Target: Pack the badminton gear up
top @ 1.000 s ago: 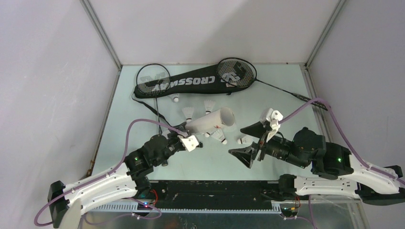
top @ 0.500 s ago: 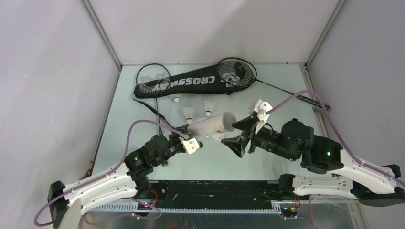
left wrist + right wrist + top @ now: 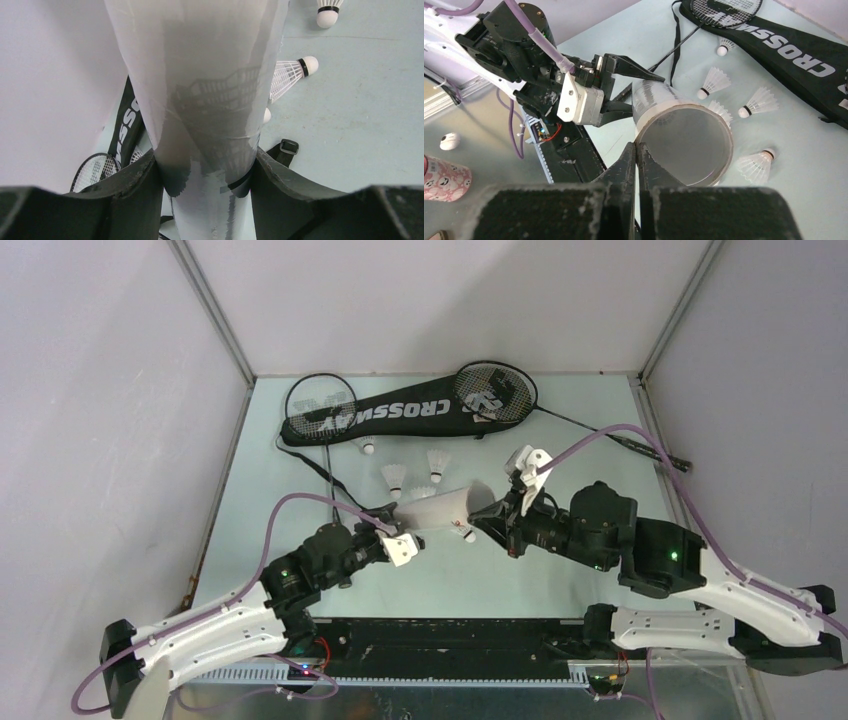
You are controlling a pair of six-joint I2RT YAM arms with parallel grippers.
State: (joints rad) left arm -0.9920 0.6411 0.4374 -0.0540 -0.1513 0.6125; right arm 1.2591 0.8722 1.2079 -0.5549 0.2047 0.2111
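White arms [image 3: 200,625] — black joints, purple cables [image 3: 612,429]

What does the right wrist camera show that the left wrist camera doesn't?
Only the right wrist view: the open mouth of the tube, the left gripper seen from outside clamping it, the shut right gripper at the rim, and a pink patterned object off to the side. Only the left wrist view: a black buckle beside the tube. Both: the tube, loose shuttlecocks, the CROSSWAY bag and a racket head.
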